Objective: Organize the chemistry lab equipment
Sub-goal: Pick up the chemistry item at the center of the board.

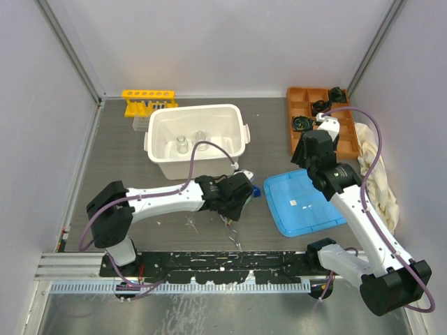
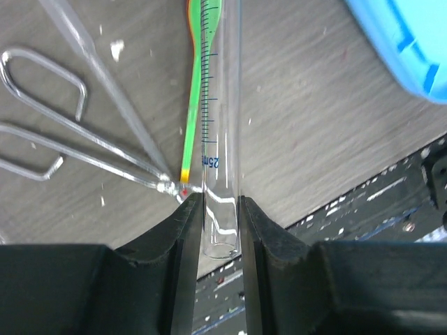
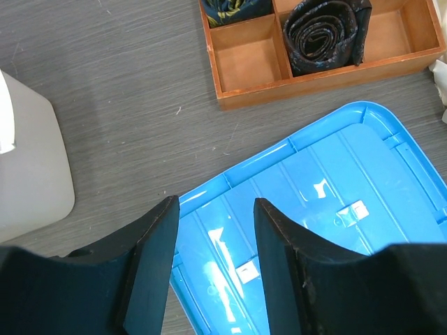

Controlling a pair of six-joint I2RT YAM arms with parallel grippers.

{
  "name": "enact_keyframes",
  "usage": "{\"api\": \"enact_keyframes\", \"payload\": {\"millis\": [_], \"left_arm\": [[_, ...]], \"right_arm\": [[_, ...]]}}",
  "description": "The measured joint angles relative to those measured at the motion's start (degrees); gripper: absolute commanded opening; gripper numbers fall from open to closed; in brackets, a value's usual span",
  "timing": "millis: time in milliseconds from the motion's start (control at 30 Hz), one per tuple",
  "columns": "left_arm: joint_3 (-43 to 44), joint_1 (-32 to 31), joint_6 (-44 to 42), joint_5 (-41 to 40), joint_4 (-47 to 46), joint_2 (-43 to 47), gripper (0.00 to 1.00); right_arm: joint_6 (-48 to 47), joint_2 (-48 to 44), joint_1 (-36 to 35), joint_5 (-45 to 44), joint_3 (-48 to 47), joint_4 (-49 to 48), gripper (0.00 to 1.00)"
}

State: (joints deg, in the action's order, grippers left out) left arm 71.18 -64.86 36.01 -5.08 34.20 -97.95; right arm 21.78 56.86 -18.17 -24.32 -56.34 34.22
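Left pincer [image 2: 222, 209] narrow, clamped on the clear graduated cylinder [image 2: 222, 105]. Right pincer [image 3: 215, 208] half open, empty, above the blue lid [image 3: 335, 174].

A robotics lab test cell: bare grey walls [image 1: 230, 42] on aluminium posts [image 1: 70, 46] box in a grey tabletop [image 1: 119, 160], a graduated glass cylinder [image 2: 221, 105] between the left gripper's [image 2: 222, 220] fingers, wire tongs [image 2: 162, 180] just beside them.

The cylinder [image 2: 222, 139] runs off the top edge; the tongs [image 2: 160, 181] cross the left edge.
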Motion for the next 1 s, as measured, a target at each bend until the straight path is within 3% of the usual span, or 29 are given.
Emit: {"api": "enact_keyframes", "payload": {"millis": [267,500,800,1000], "left_arm": [[-4.11,-3.72,3.45,0.39,1.73,2.64,0.45],[-1.97,-4.17,1.55,-2.27,1.92,2.60,0.51],[8.04,-4.13,-17.59,-12.39,-1.84,-1.20,0.53],[8.17,-3.13,-29.22,-9.75,-6.67,-7.28,0.53]], "right_arm": [[0.11,0.00,0.00,0.52,0.04,-0.11,0.52],[0.70,0.00,0.00,1.62,0.70,-0.55,0.52],[0.90,-0.04,0.00,2.21,1.14,-0.81,0.52],[0.87,-1.46,0.00,1.95,1.20,-0.76,0.52]]}}
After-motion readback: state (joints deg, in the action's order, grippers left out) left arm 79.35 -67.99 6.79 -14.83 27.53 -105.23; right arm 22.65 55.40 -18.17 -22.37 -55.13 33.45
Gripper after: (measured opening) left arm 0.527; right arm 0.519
